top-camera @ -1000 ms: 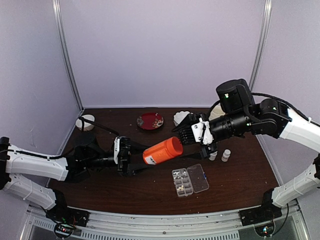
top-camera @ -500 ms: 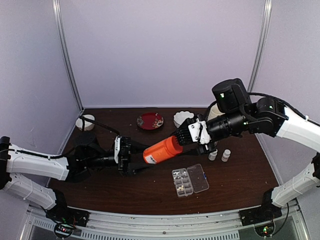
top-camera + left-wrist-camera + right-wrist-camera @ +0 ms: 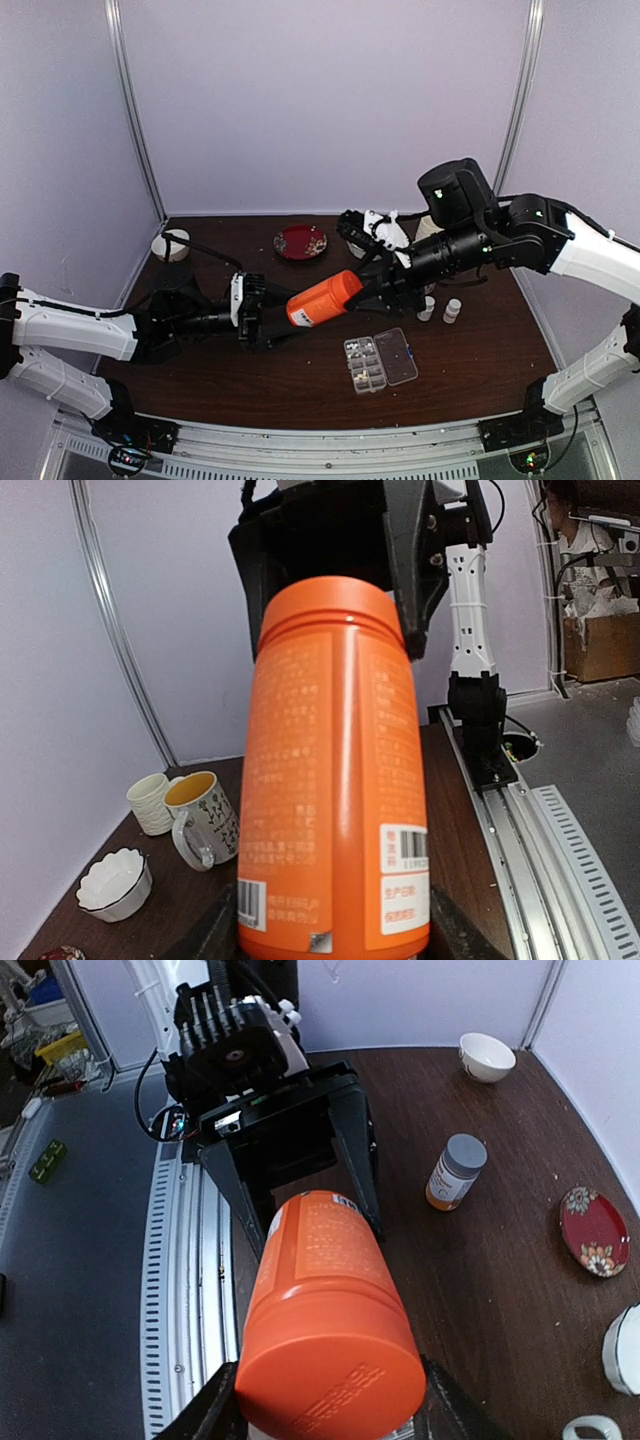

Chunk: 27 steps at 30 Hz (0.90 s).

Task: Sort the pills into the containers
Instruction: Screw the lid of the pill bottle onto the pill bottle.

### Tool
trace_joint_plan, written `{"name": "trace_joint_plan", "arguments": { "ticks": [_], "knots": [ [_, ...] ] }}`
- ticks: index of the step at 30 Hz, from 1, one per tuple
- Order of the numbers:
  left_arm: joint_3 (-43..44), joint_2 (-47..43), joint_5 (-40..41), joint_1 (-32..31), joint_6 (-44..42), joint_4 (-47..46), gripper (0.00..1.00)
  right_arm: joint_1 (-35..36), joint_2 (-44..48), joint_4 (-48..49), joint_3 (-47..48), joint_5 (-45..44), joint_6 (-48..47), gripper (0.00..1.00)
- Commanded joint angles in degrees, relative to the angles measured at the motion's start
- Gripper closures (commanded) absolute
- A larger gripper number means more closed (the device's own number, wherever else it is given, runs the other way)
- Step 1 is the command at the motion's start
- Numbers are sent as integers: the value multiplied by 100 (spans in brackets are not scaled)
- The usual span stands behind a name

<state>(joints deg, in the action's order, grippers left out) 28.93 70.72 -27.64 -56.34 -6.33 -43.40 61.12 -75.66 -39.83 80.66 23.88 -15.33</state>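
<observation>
The right gripper (image 3: 368, 287) has rolled its wrist, clamped on the cap (image 3: 330, 1385) of the orange bottle (image 3: 322, 299). The left gripper (image 3: 275, 318) clasps the bottle's left end (likely bracing it for unscrewing).

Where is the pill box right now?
Top view: the pill box lies open on the table, right of centre, in front of the orange bottle and two small white bottles.

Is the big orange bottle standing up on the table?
No, the orange bottle is tipped sideways, gripped at its bottom by the left claw and at its cap by the right claw.
</observation>
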Motion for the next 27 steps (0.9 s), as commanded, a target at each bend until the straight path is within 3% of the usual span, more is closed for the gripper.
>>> {"name": "trace_joint_plan", "arguments": {
  "ticks": [1,9,16,27],
  "knots": [
    [245,-90,154,-17,-139,-215,100,82,-77,-78,50,-319,2007,92],
    [277,-60,449,-13,-241,-109,100,83,-329,-461,200,-279,4458,96],
    [341,-11,562,-17,-395,-9,100,75,-421,-33,0,540,6366,98],
    [306,-37,798,-12,-585,81,100,-10,-516,541,-158,1308,7444,100]
  ]
}}
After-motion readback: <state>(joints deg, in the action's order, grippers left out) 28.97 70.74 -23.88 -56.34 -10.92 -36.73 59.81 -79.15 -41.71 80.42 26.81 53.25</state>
